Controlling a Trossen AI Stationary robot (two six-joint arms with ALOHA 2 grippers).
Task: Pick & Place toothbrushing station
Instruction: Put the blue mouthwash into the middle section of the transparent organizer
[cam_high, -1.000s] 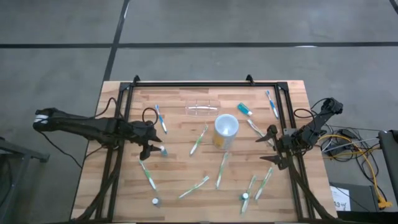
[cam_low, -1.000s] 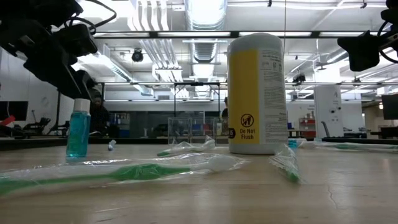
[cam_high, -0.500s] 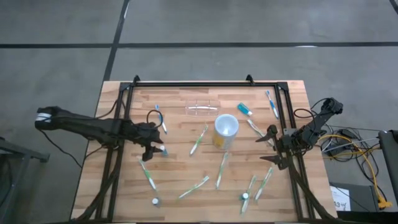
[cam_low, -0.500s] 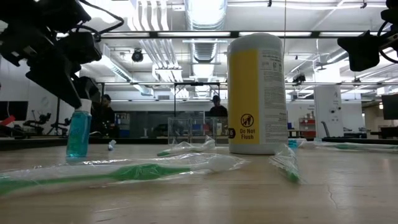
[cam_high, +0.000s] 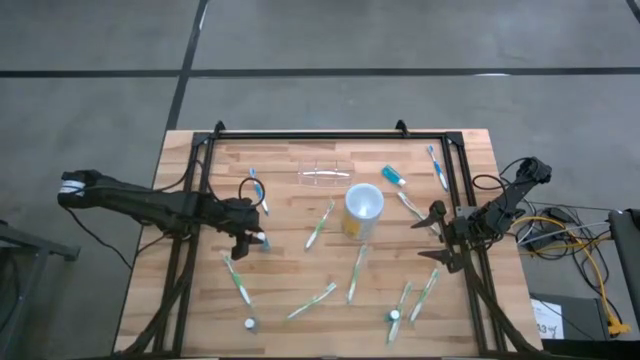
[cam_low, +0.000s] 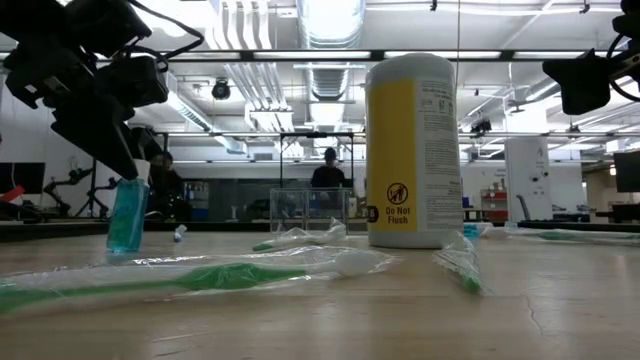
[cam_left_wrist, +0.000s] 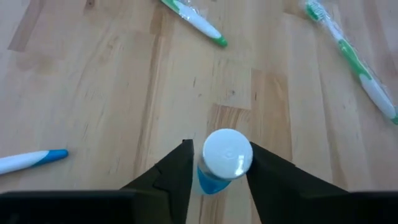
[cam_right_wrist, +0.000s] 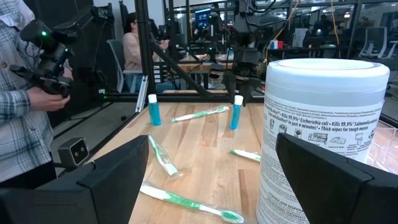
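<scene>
On the table's (cam_high: 200, 310) left half, the left gripper (cam_high: 256, 240) is straddling an upright blue bottle (cam_left_wrist: 219, 168) with a white cap, fingers (cam_left_wrist: 174, 177) just beside it on both sides; whether they are touching it I cannot tell. At the right edge, the right gripper (cam_high: 436, 232) is waiting with jaws wide apart, holding nothing, facing the yellow canister (cam_high: 363, 209). Near the far edge, the clear station (cam_high: 325, 173) is lying well apart from both grippers. Wrapped toothbrushes (cam_high: 320, 224) are lying scattered around.

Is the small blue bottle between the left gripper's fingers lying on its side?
No, the small blue bottle stands upright on the wood, white cap up, between the fingers of the left gripper.
</scene>
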